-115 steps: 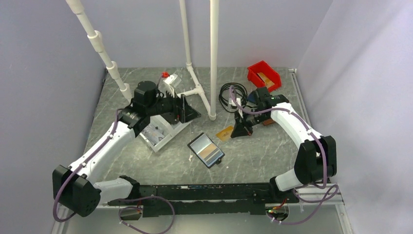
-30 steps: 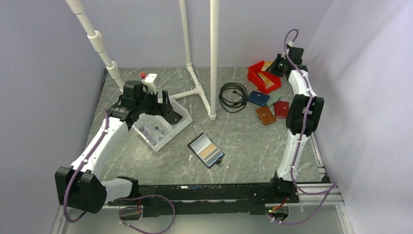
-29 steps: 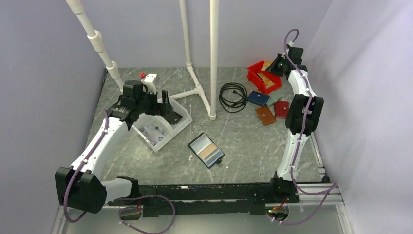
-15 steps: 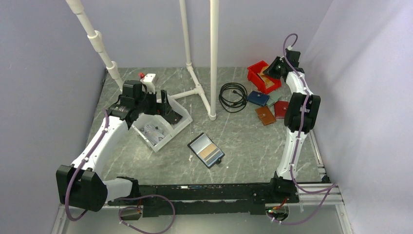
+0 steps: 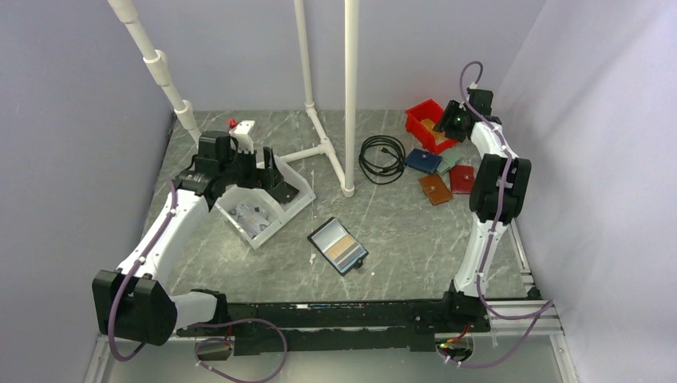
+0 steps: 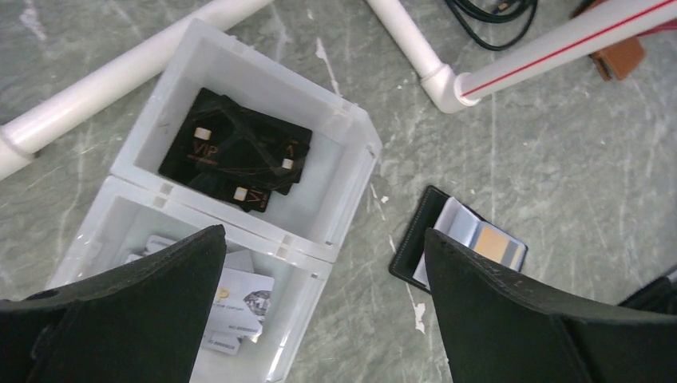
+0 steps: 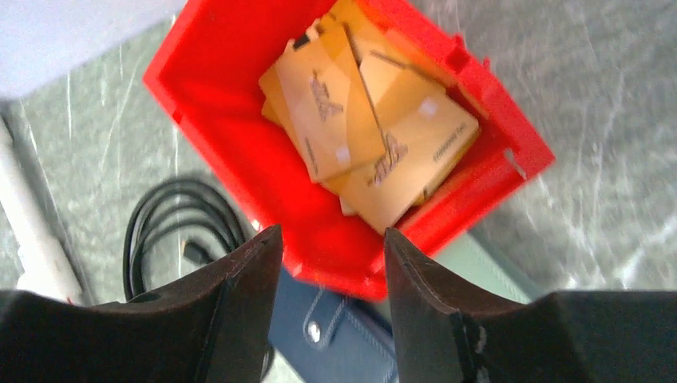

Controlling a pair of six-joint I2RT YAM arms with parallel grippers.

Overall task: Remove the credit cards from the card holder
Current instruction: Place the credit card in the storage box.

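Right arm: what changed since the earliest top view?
The right gripper swung from beside the card holder to above the red bin, its jaws now apart with nothing between them. The gold card that it held by the holder is gone from its jaws. The left gripper pulled back slightly over the white tray, open. Card holder, its two cards and the wallets stayed.

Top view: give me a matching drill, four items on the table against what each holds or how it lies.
Items:
1. red bin
2. white tray
3. card holder
4. black cable

States:
A. lying open, cards still in it
B. coiled, beside the white pipe
C. gold-tan cards piled inside
D. black cards in one compartment, pale cards in the other

Pairs: 1-C, 2-D, 3-A, 4-B
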